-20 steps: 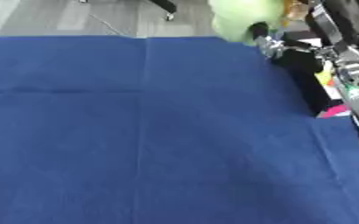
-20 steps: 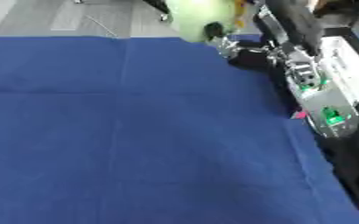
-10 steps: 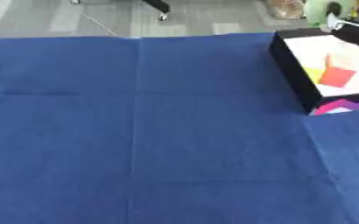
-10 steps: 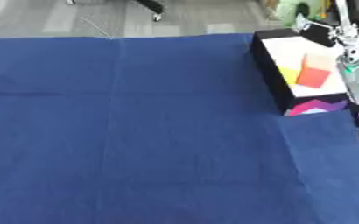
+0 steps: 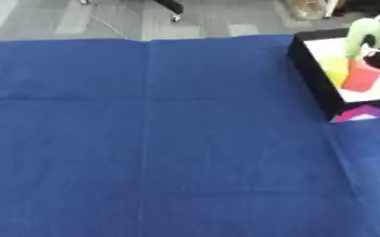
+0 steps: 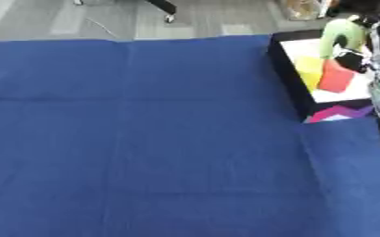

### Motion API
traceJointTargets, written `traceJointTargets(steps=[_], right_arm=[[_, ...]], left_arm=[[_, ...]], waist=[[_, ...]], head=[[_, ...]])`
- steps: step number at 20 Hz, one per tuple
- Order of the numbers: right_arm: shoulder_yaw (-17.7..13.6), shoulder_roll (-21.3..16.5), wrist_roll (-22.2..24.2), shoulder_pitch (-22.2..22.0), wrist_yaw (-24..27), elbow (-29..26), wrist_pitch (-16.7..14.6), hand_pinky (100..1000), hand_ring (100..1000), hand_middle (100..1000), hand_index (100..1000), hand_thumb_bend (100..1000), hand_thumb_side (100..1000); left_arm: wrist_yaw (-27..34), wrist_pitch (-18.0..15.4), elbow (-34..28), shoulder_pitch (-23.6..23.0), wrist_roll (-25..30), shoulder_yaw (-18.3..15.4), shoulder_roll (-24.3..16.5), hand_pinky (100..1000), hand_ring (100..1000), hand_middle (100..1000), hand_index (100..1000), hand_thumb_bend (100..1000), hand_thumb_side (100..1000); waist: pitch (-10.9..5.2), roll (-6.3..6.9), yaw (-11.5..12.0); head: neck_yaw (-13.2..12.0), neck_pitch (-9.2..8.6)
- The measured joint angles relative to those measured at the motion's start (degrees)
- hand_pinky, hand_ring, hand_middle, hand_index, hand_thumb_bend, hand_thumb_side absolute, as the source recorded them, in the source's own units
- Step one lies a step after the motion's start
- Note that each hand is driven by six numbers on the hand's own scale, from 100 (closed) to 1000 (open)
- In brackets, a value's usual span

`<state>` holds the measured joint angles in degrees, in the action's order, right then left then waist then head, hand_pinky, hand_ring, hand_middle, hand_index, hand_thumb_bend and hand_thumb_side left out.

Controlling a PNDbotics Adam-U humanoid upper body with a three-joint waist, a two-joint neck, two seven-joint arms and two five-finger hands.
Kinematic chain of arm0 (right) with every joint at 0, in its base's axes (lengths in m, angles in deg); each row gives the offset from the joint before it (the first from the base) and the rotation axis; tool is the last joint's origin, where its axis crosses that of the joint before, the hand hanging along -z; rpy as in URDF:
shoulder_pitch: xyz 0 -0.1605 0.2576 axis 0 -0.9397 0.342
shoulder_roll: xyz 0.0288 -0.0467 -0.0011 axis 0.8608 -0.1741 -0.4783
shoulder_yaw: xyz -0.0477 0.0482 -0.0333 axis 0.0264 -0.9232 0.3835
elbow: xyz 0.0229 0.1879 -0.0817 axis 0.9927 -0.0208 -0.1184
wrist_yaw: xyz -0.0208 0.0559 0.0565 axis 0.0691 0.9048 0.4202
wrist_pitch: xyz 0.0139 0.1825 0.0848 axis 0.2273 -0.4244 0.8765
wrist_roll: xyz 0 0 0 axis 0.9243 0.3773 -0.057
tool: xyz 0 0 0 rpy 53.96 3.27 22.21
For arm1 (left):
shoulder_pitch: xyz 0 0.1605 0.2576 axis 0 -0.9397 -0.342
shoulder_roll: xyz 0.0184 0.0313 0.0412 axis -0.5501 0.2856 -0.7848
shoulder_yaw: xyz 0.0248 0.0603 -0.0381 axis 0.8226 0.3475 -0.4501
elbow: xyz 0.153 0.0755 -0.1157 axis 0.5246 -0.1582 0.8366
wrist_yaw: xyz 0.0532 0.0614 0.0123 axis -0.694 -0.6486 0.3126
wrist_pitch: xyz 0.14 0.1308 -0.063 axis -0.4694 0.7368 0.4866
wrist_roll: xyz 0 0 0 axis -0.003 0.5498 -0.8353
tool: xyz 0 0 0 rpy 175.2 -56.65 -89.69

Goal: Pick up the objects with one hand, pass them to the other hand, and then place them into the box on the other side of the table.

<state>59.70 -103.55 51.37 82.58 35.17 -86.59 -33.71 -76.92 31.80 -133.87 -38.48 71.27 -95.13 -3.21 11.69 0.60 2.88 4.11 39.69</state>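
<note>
Blue cloth (image 5: 161, 139), one sheet with fold creases, covers the table and fills most of both views; grey floor shows along the far edge. One black box (image 5: 308, 69) with a white floor stands at the cloth's right edge, its near wall bearing a pink, purple and white pattern. Inside it lie one yellow block (image 6: 309, 71) and one red block (image 6: 336, 76), side by side and apparently touching. One pale green object (image 6: 340, 35), soft-looking and rounded, hangs over the far part of the box, above the blocks. One robot hand shows: the right hand (image 6: 357, 55), dark, at the box's right side just below and beside the green object; whether its fingers are apart or clamped on the object cannot be told. Part of the right arm, silver and black, runs down the right edge of the right eye view. The left hand appears in neither view. Compared with half a second ago, the green object, then at the box's far outer corner, now sits over the box interior, and the whole scene lies shifted in the views.
</note>
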Motion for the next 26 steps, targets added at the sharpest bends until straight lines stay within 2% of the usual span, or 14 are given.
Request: traceJointTargets(steps=[3,6,9,10,12,14,16,18,21,24,26], right_arm=[[-0.9,-0.8,-0.8,-0.1,-1.5,-0.3,-0.5,965,1000,878,1000,100,679],[-1.6,-1.5,-2.1,-0.7,-1.2,-1.4,-0.4,971,1000,866,1000,100,666],[-2.3,-2.2,-2.9,-1.7,1.0,-3.8,-0.6,967,1000,852,1000,100,619],[-2.5,-2.5,-3.2,-2.2,2.2,-5.2,-0.8,954,991,804,1000,100,536],[-3.3,-3.0,-4.1,-3.9,5.8,-9.3,-1.3,938,952,746,1000,100,517],[-4.1,-3.2,-5.3,-6.6,11.5,-15.4,-1.5,926,932,714,1000,100,500],[-4.9,-3.3,-6.7,-10.0,17.9,-22.9,-1.6,920,918,684,1000,100,519],[-5.7,-3.1,-7.7,-13.9,24.5,-31.5,-1.5,916,907,663,1000,100,531],[-6.7,-0.9,-8.1,-20.0,32.7,-45.3,-1.6,912,896,647,1000,100,541],[-6.9,2.3,-6.1,-25.7,37.7,-57.0,-2.1,910,888,636,1000,100,532],[-6.9,4.5,-3.6,-29.2,39.4,-62.8,-2.4,912,889,634,1000,100,521]], left_arm=[[0.0,0.1,0.0,-0.1,0.1,0.0,0.0,775,643,609,764,105,920],[-0.1,0.3,0.0,-0.2,0.2,0.0,0.3,774,642,609,764,105,920],[-0.2,0.4,-0.1,-0.6,0.1,-0.1,0.5,774,641,607,764,105,920],[-0.3,0.5,-0.1,-0.6,0.1,-0.3,0.5,773,640,606,763,101,918],[-0.5,0.7,-0.1,-0.9,0.0,-0.5,0.7,773,641,607,762,100,917],[-0.9,1.0,-0.1,-1.2,-0.2,-0.8,1.3,771,641,607,761,100,913],[-1.4,1.4,-0.1,-1.5,-0.8,-1.4,1.8,771,642,607,759,100,905],[-1.7,1.7,-0.2,-1.9,-2.0,-1.9,2.5,770,642,606,757,100,892],[-2.0,1.8,-0.2,-2.6,-4.7,-2.9,3.6,771,647,610,757,100,883],[-2.0,1.2,-0.3,-3.1,-7.9,-3.7,5.1,774,655,617,760,100,881],[-2.1,0.5,-0.3,-3.6,-9.6,-4.0,6.4,776,660,621,762,100,884]], waist=[[0.00,-0.04,0.1],[0.00,-0.10,0.1],[0.00,-0.15,0.2],[0.00,-0.19,0.2],[0.00,-0.20,0.2],[0.00,-0.20,0.1],[0.00,-0.18,0.0],[0.01,-0.18,-0.1],[0.01,-0.18,-0.5],[0.01,-0.19,-0.7],[0.00,-0.22,-0.8]], head=[[0.0,0.00],[-0.1,0.00],[-0.1,0.00],[-0.2,0.00],[-0.4,0.00],[-0.6,0.00],[-1.0,0.00],[-1.5,-0.01],[-2.7,-0.01],[-4.1,0.03],[-5.1,0.21]])
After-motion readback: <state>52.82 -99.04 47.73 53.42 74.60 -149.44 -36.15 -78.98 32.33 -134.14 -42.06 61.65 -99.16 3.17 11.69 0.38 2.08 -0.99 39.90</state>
